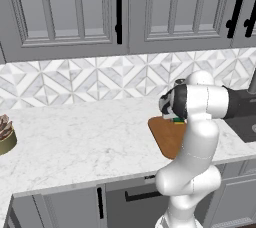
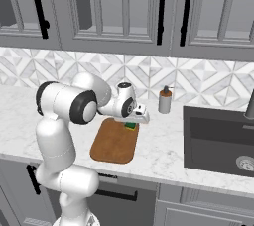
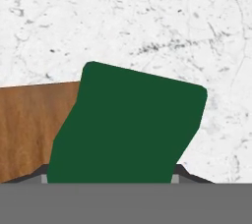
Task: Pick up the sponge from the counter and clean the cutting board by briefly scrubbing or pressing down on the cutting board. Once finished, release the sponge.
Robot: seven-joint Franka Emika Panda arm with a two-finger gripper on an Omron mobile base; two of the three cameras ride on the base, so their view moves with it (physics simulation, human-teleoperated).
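A: While the arm bends forward over the counter (image 1: 75, 132), where's the sponge (image 3: 128, 127)?

B: Hand view has its dark green top right in front of the camera, between the two finger tips (image 3: 184, 173) peeking out at either bottom corner. Looks clamped. In the right base view the sponge sits directly under the gripper (image 2: 133, 122), at the far right corner of the cutting board (image 2: 115, 141).

A: So fingers closed on it?

B: Closed on the sponge, I'd say; it sits tilted between the tips, which fits being held rather than lying free.

A: On the board or off it?

B: Straddling, by the hand view: brown wood under its left side, white marble behind and to the right. Can't tell if it's pressing the wood or hanging just above.

A: Why that corner?

B: Probably just the nearest bit of board; the wrist points down so the sponge can go flat on the wood.

A: Stage?

B: Pickup done, scrub starting or about to. Release not yet.

A: Anything else nearby?

B: Soap dispenser (image 2: 164, 100) near the backsplash, dark sink (image 2: 218, 136) on the right, potted plant (image 1: 6, 134) far left. All well apart from the board.
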